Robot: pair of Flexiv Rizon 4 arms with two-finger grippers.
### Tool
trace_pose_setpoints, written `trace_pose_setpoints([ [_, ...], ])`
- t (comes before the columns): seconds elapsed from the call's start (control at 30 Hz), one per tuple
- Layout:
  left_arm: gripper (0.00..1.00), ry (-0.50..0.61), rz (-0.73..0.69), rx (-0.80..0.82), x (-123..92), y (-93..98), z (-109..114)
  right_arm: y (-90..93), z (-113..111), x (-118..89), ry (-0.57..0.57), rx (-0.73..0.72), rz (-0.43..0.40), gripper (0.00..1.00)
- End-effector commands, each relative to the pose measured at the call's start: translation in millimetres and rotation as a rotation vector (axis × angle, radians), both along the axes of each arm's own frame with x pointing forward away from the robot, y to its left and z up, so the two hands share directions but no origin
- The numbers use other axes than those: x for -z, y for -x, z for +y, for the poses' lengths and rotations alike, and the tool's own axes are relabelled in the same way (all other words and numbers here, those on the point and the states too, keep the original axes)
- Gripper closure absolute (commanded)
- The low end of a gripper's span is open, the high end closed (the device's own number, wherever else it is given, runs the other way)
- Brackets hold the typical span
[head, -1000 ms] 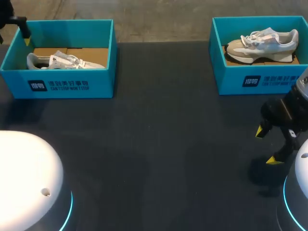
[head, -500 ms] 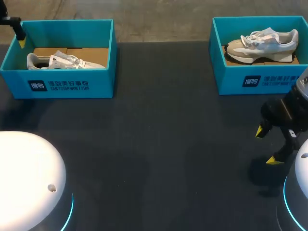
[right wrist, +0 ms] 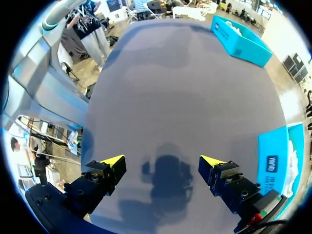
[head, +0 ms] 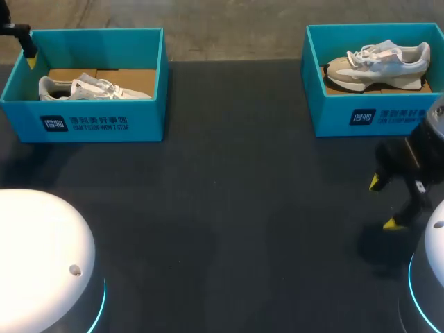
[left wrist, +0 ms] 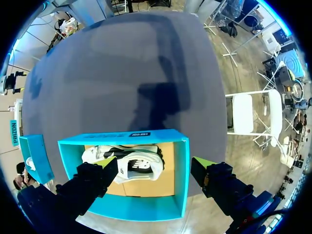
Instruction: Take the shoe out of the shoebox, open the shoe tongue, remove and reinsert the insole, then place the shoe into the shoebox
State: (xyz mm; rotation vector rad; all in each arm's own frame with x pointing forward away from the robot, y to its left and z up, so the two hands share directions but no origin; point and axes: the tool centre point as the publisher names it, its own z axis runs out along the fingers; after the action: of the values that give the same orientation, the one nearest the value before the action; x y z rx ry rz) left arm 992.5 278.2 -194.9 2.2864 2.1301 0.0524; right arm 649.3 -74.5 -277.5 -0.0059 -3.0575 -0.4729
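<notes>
Teal card walls the left box [head: 104, 125] at the far left corner of the counter [head: 229, 208], and the white left shoe [head: 94, 88] lies inside it, untouched. We judge the first step to be in hand: taking a shoe out, with nothing lifted yet.

Our left gripper [left wrist: 153, 163] hangs above that box, near its far left corner. Its fingers are spread wide, holding nothing and touching nothing. In its wrist view the shoe sits below, between the two yellow tips. The next move, as we read it, calls for the left gripper to stay where it is and the right one to go over to the right box without clipping the walls. The fingers then need to close across a firm part of the shoe, likely the heel or collar, since the laces and tongue look soft.

Our right gripper [head: 383, 202] hovers over bare counter by the right edge, in front of the right box [head: 368, 118]. It is also released and empty. The right shoe [head: 378, 62] rests in that box at the far right corner.
</notes>
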Motion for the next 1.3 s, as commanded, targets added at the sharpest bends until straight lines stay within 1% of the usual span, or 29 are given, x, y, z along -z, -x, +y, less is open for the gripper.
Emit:
trace_pose_setpoints([
  [0.03,0.0,-0.002,-0.002,0.001,-1,1.4,0,-20.8,5,-20,0.037,-0.007,-0.007,0.0],
  [0.17,0.0,-0.002,-0.002,0.001,-1,1.4,0,-39.4,3,-29,0.095,0.042,0.006,0.0],
  [0.23,0.0,-0.002,-0.002,0.001,-1,1.4,0,-49.6,1,-33,0.085,0.069,0.005,0.0],
  [0.3,0.0,-0.002,-0.002,0.001,-1,1.4,0,-61.6,0,-37,0.102,0.105,0.004,0.0],
  [0.4,0.0,-0.002,-0.002,0.001,-1,1.4,0,-81.9,-3,-42,0.089,0.173,0.017,0.0],
  [0.5,0.0,-0.002,-0.002,0.001,-1,1.4,0,-104.2,-8,-45,0.081,0.269,0.056,0.0],
  [0.63,0.0,-0.002,-0.002,0.001,-1,1.4,0,-135.3,-15,-47,0.051,0.357,0.103,0.0],
  [0.7,0.0,-0.002,-0.002,0.001,-1,1.4,0,-148.6,-17,-49,0.074,0.409,0.117,0.0],
  [0.77,0.0,-0.002,-0.002,0.001,-1,1.4,0,-160.5,-17,-50,0.059,0.449,0.133,0.0],
  [0.87,0.0,-0.002,-0.002,0.001,-1,1.4,0,-176.6,-14,-50,0.08,0.531,0.141,0.0],
  [0.9,0.0,-0.002,-0.002,0.001,-1,1.4,0,-179.8,-12,-51,0.094,0.553,0.133,0.0],
  [1.3,0.0,-0.002,-0.002,0.001,-1,1.4,0,-179.8,-12,-51,0.094,0.553,0.133,0.0],
])
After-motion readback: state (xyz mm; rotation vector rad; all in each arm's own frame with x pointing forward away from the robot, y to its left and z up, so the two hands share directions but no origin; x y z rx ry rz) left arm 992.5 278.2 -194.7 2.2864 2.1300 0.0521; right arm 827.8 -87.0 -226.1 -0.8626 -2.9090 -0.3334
